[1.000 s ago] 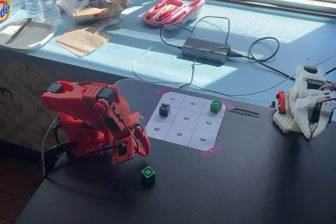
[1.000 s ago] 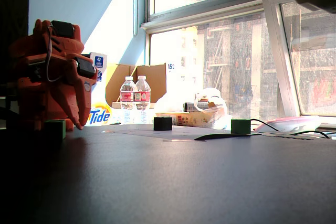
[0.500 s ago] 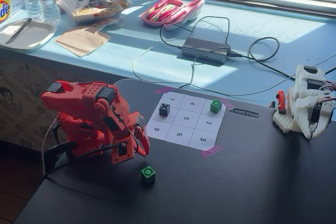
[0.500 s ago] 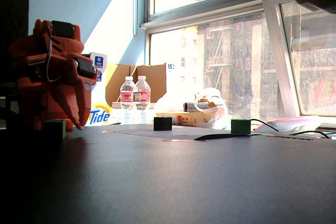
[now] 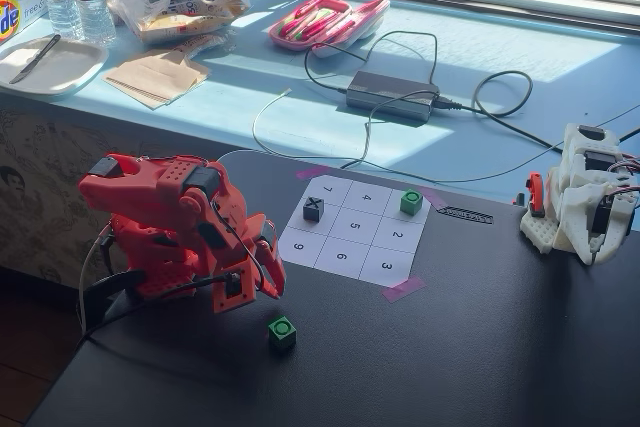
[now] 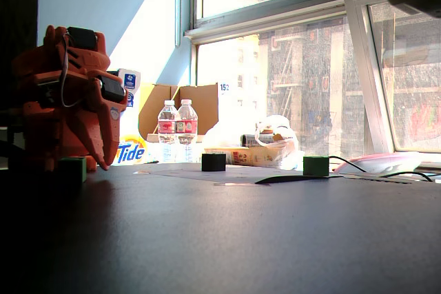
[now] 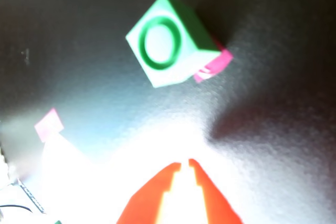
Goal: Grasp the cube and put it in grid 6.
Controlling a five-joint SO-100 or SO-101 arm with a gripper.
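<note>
**Green cube loose on the dark worktop, arm folded beside it**

Nearest the front edge of the worktop [image 5: 480, 347], in a fixed view, sits the cube [image 5: 282, 332], green with a dark ring on its top face, flat on the bare black surface and clear of the paper. Just behind it, toward the left edge, the red arm [image 5: 170, 232] is folded low, its fingers [image 5: 262, 282] pointing down near the cube without touching it. In the wrist view the fingers [image 7: 185, 167] show as two red tips almost together, with only a thin slit between them and nothing held; the cube [image 7: 170, 40] lies ahead of them, tilted in frame. That view is overexposed, so the slit's exact width is hard to judge.

Further back lies the grid sheet [image 5: 352, 230], taped at its corners. Grid 6 [image 5: 341, 255] is bare, in the row nearest the arm. A dark grey cube marked X [image 5: 313, 208] stands in the cell just beyond grid 9, and a second green cube [image 5: 411, 202] occupies the far right cell. A white arm [image 5: 585, 197] rests at the right edge.
</note>
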